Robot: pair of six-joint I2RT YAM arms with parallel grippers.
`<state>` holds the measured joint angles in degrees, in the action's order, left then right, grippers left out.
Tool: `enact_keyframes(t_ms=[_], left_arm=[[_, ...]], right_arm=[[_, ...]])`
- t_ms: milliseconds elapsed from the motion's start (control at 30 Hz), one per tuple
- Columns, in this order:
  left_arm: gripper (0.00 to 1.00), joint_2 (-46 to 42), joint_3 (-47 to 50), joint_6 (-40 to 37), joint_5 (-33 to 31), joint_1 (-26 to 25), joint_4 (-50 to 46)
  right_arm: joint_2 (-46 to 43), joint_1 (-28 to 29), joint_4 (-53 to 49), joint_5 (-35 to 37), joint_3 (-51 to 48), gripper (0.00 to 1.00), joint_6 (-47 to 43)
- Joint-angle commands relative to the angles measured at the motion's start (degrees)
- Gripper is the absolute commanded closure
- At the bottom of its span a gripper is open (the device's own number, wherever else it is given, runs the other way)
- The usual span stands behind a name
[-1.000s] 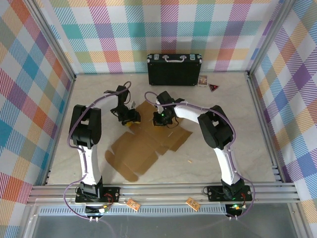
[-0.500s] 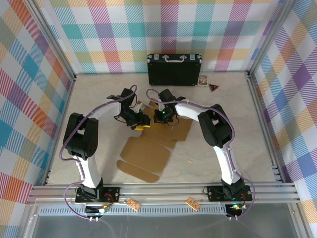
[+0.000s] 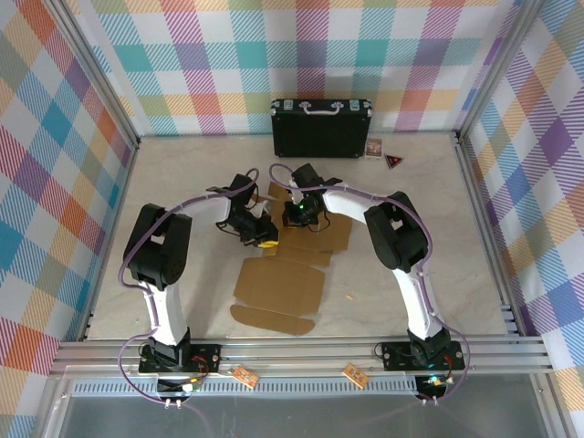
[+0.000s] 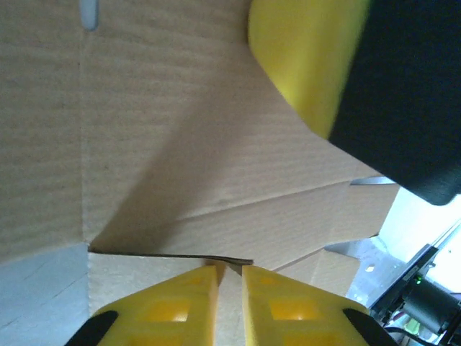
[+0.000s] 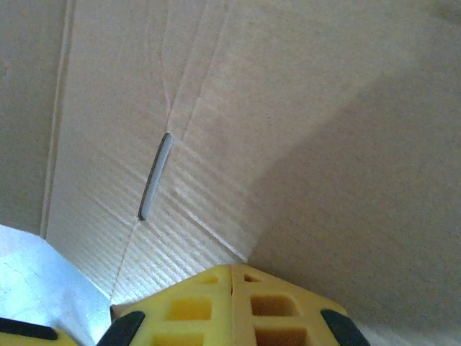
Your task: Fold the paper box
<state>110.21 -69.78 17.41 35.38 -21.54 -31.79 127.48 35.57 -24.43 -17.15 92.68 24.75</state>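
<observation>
On the table [image 3: 438, 255], at its middle, the paper box [image 3: 278, 287] lies mostly flat, a light, stiff yet creasable sheet probably best taken by a flap edge near a score line, the left gripper [image 4: 229, 288] nipped narrowly on its left edge and the right gripper [image 5: 230, 285] fully closed just beside it.

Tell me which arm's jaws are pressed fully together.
The right gripper: its yellow jaws meet without a gap. The left gripper shows a narrow slit between its own.
</observation>
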Motion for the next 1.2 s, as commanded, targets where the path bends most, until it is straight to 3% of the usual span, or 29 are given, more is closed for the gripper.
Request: enact_keyframes(t_ms=[0, 333, 533, 667, 767, 1033, 1167], left_arm=[[0.89, 1.99, 1.99, 1.36, -0.87, -0.61, 1.29], [1.0, 4.93, 4.5, 2.84, -8.96, -0.7, 1.09], [1.0, 5.57, 7.29, 3.19, -12.39, -0.78, 2.08], [1.0, 5.24, 8.97, 5.49, -14.98, -0.87, 3.79], [1.0, 4.0, 10.03, 6.61, -17.03, -1.22, 4.52], [1.0, 2.03, 12.19, 8.27, -17.27, -1.22, 7.28], [1.0, 2.37, 11.87, 6.81, -17.41, -1.23, 7.24]], right_arm=[[2.75, -0.24, -1.59, 1.06, -1.7, 0.97, -0.5], [2.29, -0.35, -1.16, 1.06, -2.54, 0.97, -0.23], [-1.35, -0.59, 0.33, -0.08, -3.55, 0.97, -1.19], [-9.53, -0.94, -1.06, -1.06, -4.39, 0.78, -2.61], [-17.01, -1.41, -5.69, 2.89, -6.75, 0.71, -4.23], [-31.76, -3.6, -9.65, 7.9, -28.83, 0.55, -2.3], [-34.95, -3.54, -8.68, 5.04, -35.19, 0.48, -0.59]])
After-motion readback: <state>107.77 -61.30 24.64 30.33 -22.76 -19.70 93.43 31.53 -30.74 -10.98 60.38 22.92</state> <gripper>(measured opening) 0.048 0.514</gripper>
